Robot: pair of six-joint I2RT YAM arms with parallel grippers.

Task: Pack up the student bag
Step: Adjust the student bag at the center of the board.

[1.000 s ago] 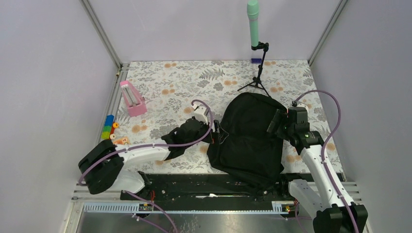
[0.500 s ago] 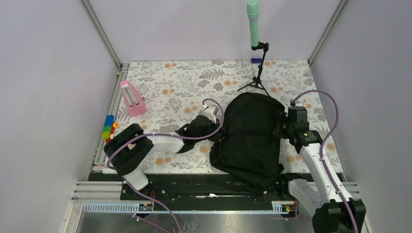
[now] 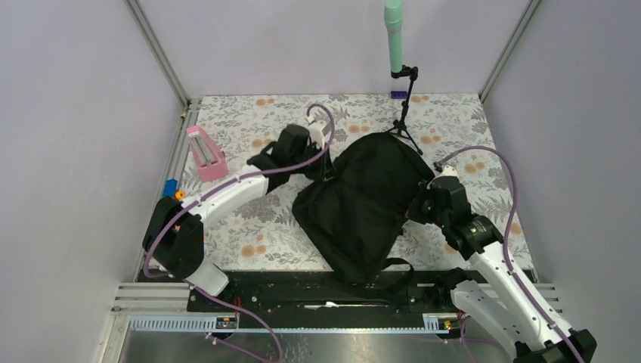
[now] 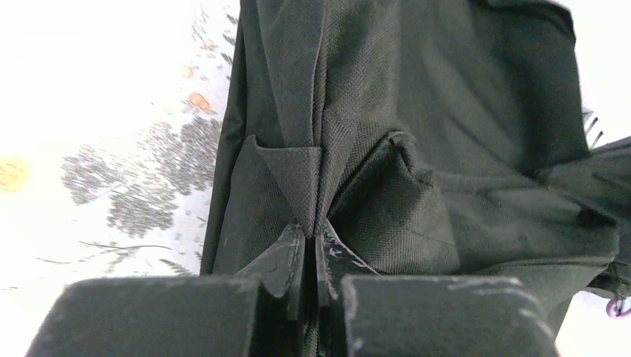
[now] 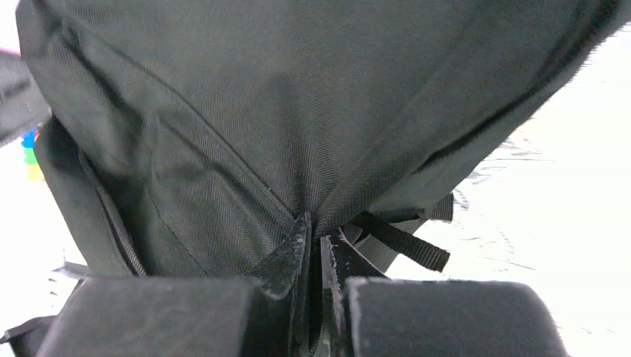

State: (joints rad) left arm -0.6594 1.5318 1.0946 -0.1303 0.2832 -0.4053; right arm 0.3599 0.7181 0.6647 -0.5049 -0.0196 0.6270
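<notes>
The student bag (image 3: pixel 363 198) lies slumped in the middle of the top view, on the floral counter (image 3: pixel 249 121). Its lower end reaches the dark strip along the counter's bottom edge.

The left pincer (image 4: pixel 309 236) meets the bag at its upper left edge. Its jaws are drawn narrow and pinch a raised fold of the black fabric. The right pincer (image 5: pixel 313 227) is at the bag's right edge, centre right of the top view. It too is clamped tight on a fold of the cloth. A black webbing strap (image 5: pixel 402 243) pokes out just right of its fingers.

A pink object (image 3: pixel 205 153) stands at the upper left of the counter, with coloured blocks (image 3: pixel 171 187) below it. A green cylinder on a tripod (image 3: pixel 394 34) rises at top centre.
</notes>
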